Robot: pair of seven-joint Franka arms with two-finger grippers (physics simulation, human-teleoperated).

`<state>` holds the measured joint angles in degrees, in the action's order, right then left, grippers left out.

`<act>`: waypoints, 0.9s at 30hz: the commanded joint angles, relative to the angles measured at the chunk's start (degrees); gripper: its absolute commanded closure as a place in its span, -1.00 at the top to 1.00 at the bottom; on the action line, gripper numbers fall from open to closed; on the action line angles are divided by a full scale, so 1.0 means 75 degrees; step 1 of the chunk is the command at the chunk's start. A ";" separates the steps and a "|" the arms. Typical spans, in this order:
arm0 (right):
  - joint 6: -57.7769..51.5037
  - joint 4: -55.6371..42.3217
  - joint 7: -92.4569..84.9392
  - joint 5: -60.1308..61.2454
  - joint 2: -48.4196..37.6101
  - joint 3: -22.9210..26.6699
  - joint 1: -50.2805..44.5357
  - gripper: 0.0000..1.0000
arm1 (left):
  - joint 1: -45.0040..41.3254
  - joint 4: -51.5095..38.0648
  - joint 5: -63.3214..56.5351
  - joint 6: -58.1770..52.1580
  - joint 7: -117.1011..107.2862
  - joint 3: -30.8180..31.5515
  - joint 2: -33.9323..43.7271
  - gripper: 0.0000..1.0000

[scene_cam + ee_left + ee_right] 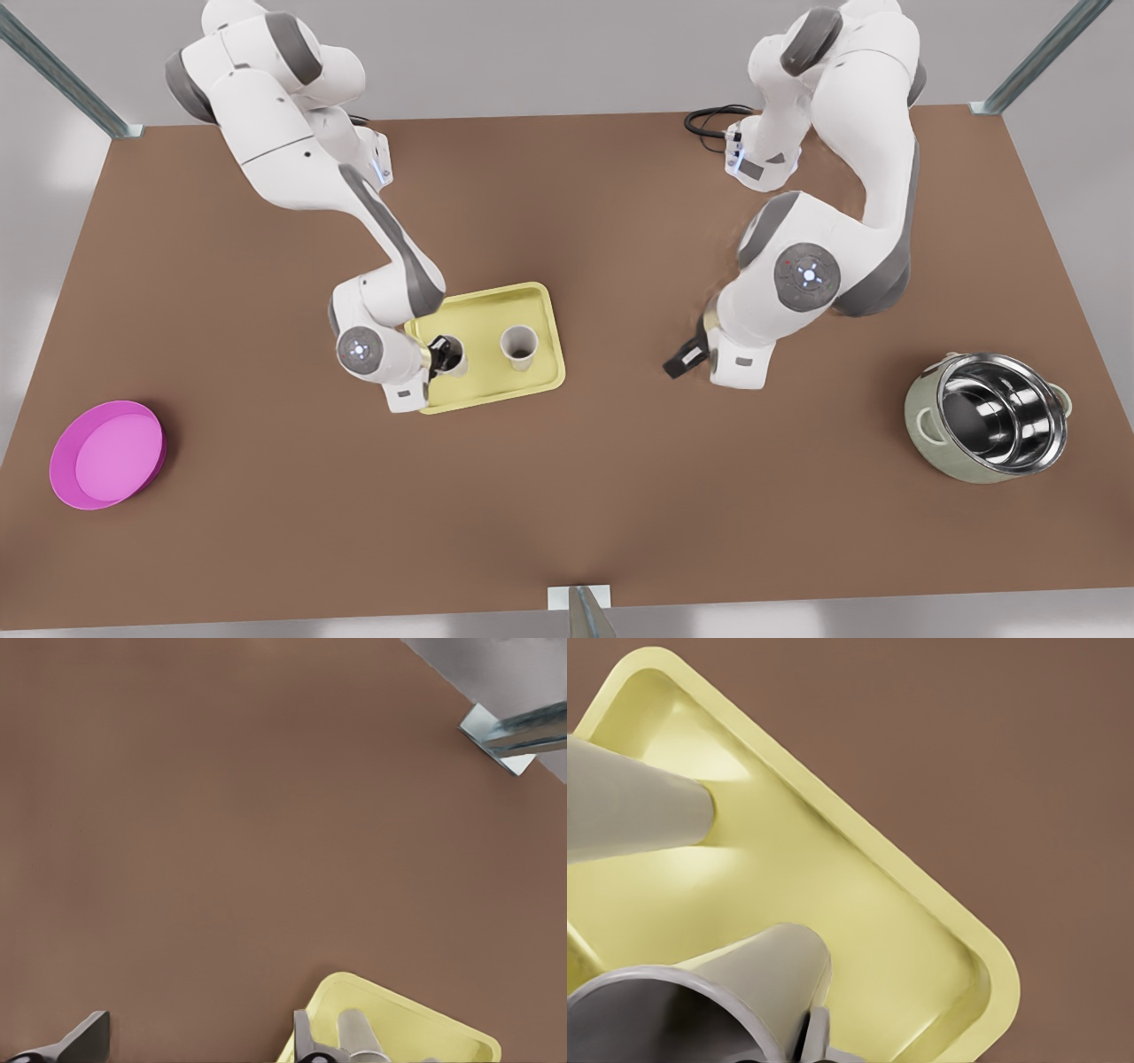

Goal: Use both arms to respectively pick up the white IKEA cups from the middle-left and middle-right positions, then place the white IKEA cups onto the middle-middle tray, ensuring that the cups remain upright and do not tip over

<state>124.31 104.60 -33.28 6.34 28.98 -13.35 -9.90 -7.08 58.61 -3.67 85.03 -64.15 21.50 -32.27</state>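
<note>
I'm looking down on a plain brown worktop (567, 496) sitting inside a frame of grey metal struts (62, 75), which are rising at its far corners and near edge. Pale grey floor is showing beyond it, catching soft light patches.

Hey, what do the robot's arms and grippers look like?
The right arm and left arm are white with grey joint sections and round grey caps with small blue-white lights. The right gripper and left gripper are small and black. A black cable loops beside the left arm's base.
</note>
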 commanded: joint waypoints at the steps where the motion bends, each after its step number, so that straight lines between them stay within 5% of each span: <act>1: 0.0206 0.0022 0.0019 -0.0049 0.0038 -0.0002 -0.0004 -0.57 | 0.0673 -0.0057 -0.0788 -0.3029 0.5060 0.0016 0.0190 1.00; 2: 0.0265 0.0045 0.0019 -0.0060 0.0085 -0.0002 0.0007 -0.57 | 0.0733 0.0736 -0.0788 -0.2385 0.6428 -0.0613 0.0937 1.00; 3: 0.0311 0.0057 0.0019 -0.0049 0.0097 -0.0002 0.0007 -0.57 | -0.0298 0.2999 -0.0671 -0.1015 0.8199 -0.2384 0.2392 1.00; 5: 0.0405 0.0116 0.0019 -0.0060 0.0097 0.0010 0.0019 -0.57 | -0.0299 0.3119 -0.0460 -0.1083 0.8869 -0.2597 0.2522 1.00; 6: 0.0440 0.0116 0.0019 -0.0060 0.0132 -0.0002 0.0054 0.36 | -0.0299 0.3036 -0.0425 -0.1586 0.8881 -0.2725 0.2604 1.00; 7: 0.0440 0.0116 0.0019 -0.0060 0.0132 -0.0002 0.0078 1.00 | -0.0299 0.3118 -0.0109 -0.1658 0.8858 -0.2889 0.2721 1.00; 22: -0.0016 -0.0154 -0.0098 0.0045 -0.0336 -0.0002 0.0288 1.00 | -0.0205 0.3130 0.0372 -0.1810 0.8529 -0.2608 0.2299 1.00; 24: -0.0880 -0.0785 0.0146 0.0244 -0.0443 0.0068 0.0324 1.00 | -0.0217 0.3142 0.0372 -0.1810 0.8529 -0.2597 0.2299 1.00; 26: -0.2641 -0.1817 0.3168 0.0022 -0.0103 0.0255 0.1214 1.00 | -0.0228 0.3142 0.0372 -0.1798 0.8529 -0.2597 0.2299 1.00; 27: -0.3040 -0.2193 0.4261 -0.1429 0.0084 0.0795 0.1249 1.00 | -0.0240 0.3142 0.0372 -0.1786 0.8529 -0.2597 0.2299 1.00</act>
<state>115.76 89.81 -28.49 2.62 29.12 -9.06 -1.68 -8.84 82.20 -0.90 71.80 -14.61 2.01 -15.09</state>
